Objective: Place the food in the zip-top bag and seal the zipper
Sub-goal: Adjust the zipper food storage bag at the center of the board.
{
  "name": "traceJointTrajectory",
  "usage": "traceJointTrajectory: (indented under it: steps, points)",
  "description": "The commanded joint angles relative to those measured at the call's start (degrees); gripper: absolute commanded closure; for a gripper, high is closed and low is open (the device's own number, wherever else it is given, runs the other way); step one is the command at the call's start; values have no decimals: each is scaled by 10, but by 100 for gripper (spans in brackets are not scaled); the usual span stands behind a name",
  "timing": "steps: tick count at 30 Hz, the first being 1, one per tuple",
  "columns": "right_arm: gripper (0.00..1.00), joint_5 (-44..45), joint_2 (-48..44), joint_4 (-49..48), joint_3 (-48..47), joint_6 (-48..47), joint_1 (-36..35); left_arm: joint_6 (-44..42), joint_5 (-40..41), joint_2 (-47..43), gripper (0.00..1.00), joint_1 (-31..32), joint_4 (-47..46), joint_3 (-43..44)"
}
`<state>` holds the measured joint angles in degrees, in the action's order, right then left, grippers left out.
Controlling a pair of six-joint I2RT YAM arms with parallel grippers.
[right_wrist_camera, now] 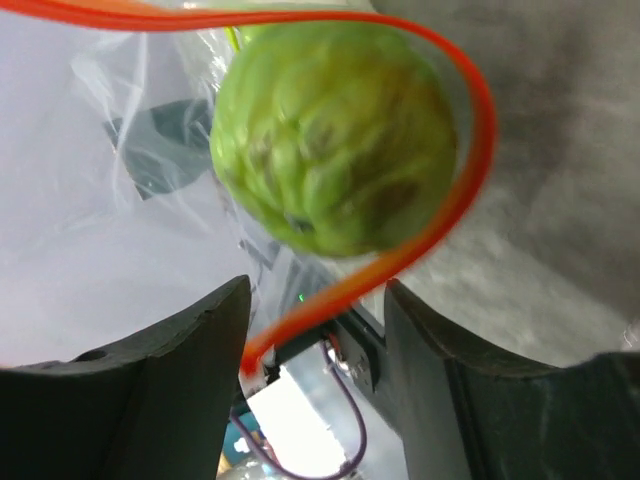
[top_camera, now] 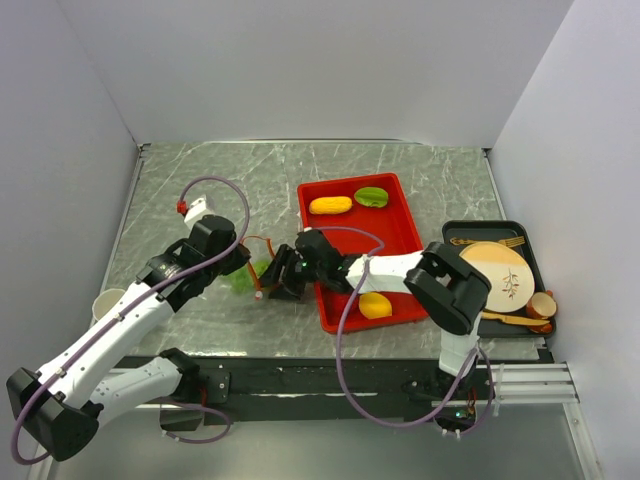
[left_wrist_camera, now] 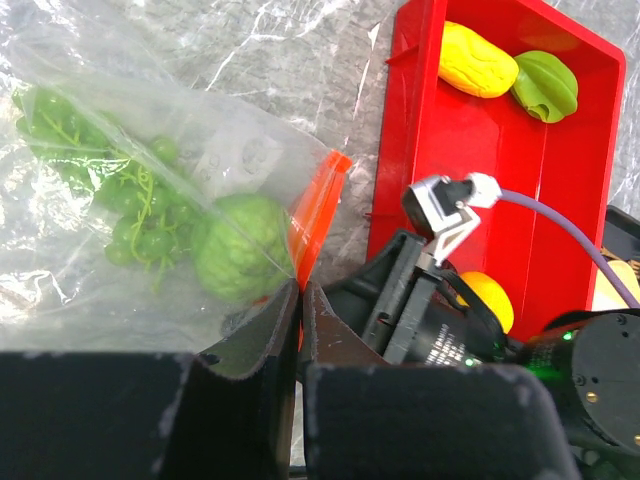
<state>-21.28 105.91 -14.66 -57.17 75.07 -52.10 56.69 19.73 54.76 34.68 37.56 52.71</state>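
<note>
Pads of the left gripper [left_wrist_camera: 300, 305] are pressed together on the zipper [left_wrist_camera: 318, 205]. They pinch the orange-red strip at a corner of the zip-top bag [left_wrist_camera: 120, 90], which spreads out ahead and to the left of them. Inside the bag, just beyond those fingertips, sit a bumpy green fruit [left_wrist_camera: 240, 245] and a bunch of green grapes [left_wrist_camera: 140, 205].

The right gripper [right_wrist_camera: 315, 290] has its fingers spread wide. The zipper loops between them unsqueezed, and the bumpy green fruit fills the bag's open mouth straight ahead.

To the right of the left fingers lies the red tray [left_wrist_camera: 440, 150]. It holds a yellow fruit [left_wrist_camera: 477, 60], a green ridged fruit [left_wrist_camera: 545, 85] and an orange-yellow fruit [left_wrist_camera: 487, 300], the last partly hidden behind the right gripper's body.
</note>
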Motion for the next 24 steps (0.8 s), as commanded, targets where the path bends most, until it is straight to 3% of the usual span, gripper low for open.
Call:
traceJointTrajectory:
  steps: [1, 5, 9, 13, 18, 24]
  points:
    - [39, -13, 20, -27, -15, 34, 2, -1, 0, -13, 90, -2, -11, 11]
    - [50, 2, 14, -15, -15, 22, 2, 2, 1, -19, 90, -2, -13, 7]
    - [80, 39, -7, 38, -27, -14, 2, 1, 1, -19, 90, -2, -11, 9]
    - [99, 87, -30, 95, -53, -81, 1, -3, 6, -24, 90, -2, -7, 10]
    - [100, 215, -68, 217, -116, -208, -19, -7, 11, -38, 90, -2, -2, 11]
    - [100, 357, -78, 387, -266, -379, -37, -17, 31, -66, 89, -3, -6, 24]
